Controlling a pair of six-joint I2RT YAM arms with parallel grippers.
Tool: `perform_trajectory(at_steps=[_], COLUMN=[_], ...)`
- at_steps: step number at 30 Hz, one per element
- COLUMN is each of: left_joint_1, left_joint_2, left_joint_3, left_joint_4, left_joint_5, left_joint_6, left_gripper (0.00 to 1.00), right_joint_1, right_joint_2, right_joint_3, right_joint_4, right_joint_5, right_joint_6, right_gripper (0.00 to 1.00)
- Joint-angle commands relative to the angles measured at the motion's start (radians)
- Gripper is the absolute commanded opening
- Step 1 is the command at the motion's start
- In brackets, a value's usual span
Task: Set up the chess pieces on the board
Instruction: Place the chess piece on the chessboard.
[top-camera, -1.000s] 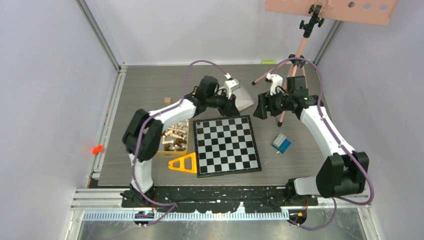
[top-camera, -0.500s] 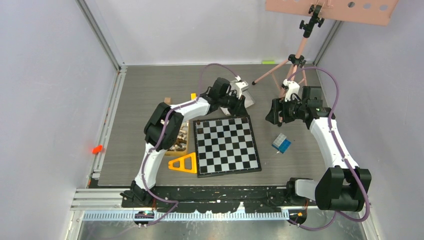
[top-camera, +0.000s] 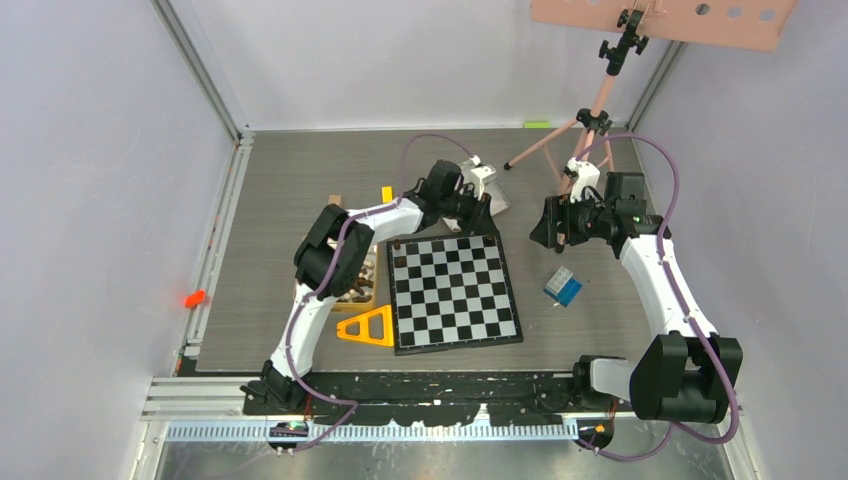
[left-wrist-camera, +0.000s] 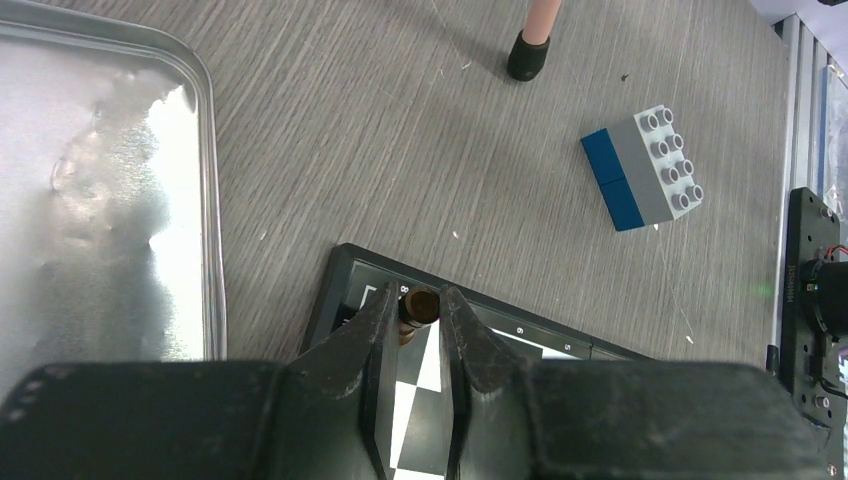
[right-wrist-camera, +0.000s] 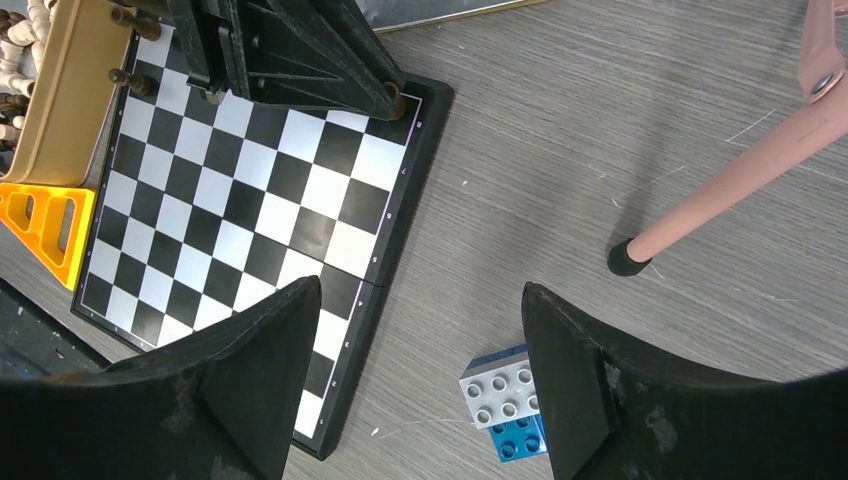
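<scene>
The black-and-white board (top-camera: 455, 290) lies mid-table. My left gripper (top-camera: 481, 217) is at the board's far right corner. In the left wrist view it (left-wrist-camera: 418, 300) is shut on a dark brown chess piece (left-wrist-camera: 420, 306), which is upright over the corner square of the board (left-wrist-camera: 345, 280). The piece also shows in the right wrist view (right-wrist-camera: 396, 101). Two dark pieces (right-wrist-camera: 130, 80) stand at the board's far left corner (top-camera: 398, 245). My right gripper (right-wrist-camera: 420, 290) is open and empty, right of the board (top-camera: 540, 225).
A gold tin (top-camera: 350, 300) of loose pieces lies left of the board, with a yellow triangle (top-camera: 368, 328) in front of it. A silver lid (left-wrist-camera: 100, 200) lies behind the board. A blue-grey brick (top-camera: 563, 286) and a tripod foot (right-wrist-camera: 628, 257) are to the right. A brown cube (top-camera: 336, 200) and yellow block (top-camera: 387, 193) lie far left.
My left gripper moved right to the board's far right corner with the dark piece. My right gripper drew back to the right. It has been still for the last half second.
</scene>
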Motion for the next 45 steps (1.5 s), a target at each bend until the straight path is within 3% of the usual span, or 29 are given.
perform_trajectory(at_steps=[1, 35, 45], left_joint_1=[-0.005, -0.007, -0.009], left_joint_2=[0.000, -0.009, -0.002], left_joint_3=[0.035, -0.022, -0.004], left_joint_4=[0.062, 0.057, 0.051], left_joint_5=[-0.004, -0.016, -0.021], left_joint_6=[-0.002, -0.013, -0.007], left_gripper=[0.07, 0.30, 0.33], right_joint_1=[-0.004, -0.009, -0.009], right_joint_2=[-0.010, -0.002, 0.006], right_joint_3=[-0.003, -0.006, -0.005], right_joint_4=[0.038, 0.028, 0.028], right_joint_5=[-0.025, -0.041, -0.044], right_joint_6=[-0.001, -0.008, -0.009], right_gripper=[0.79, 0.79, 0.79])
